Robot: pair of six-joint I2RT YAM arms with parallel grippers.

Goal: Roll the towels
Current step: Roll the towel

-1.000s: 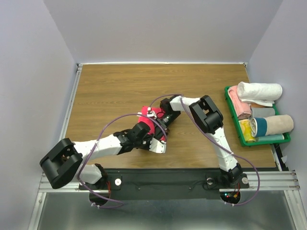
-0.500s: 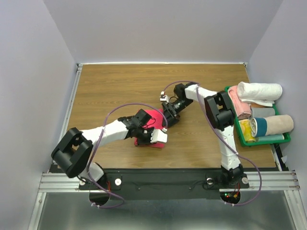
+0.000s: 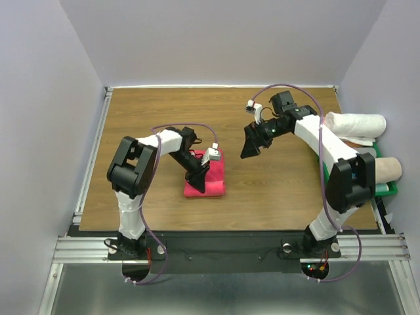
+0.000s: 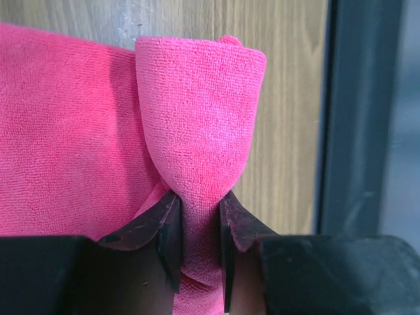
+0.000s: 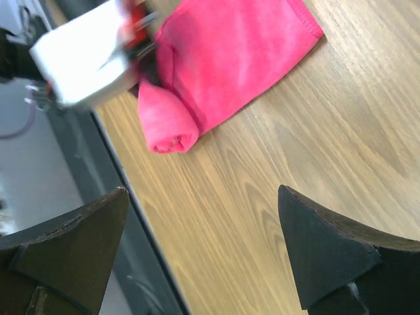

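Top external view: a bright pinkish-red terry towel lies on the brown wood-grain worktop, left of the middle and toward the near edge. The left claw sits at the towel's left side, its arm bent back over the worktop. The right claw hangs over bare wood to the right of the towel, well apart from it, its black fingers spread wide.

Left wrist view: the left claw is closed on a rolled part of the towel. Both fingers pinch the cloth in at the waist, and the rounded end of the roll stands out past the tips. Beside the roll, the rest of the towel spreads flat.

Right wrist view: the right claw stands fully open, with only wood grain between its fingertips. Beyond it the towel shows a short thick roll at one edge and a flat sheet behind it.

At the worktop's right edge a green plastic tray holds several rolled towels in white, pink, grey and tan.
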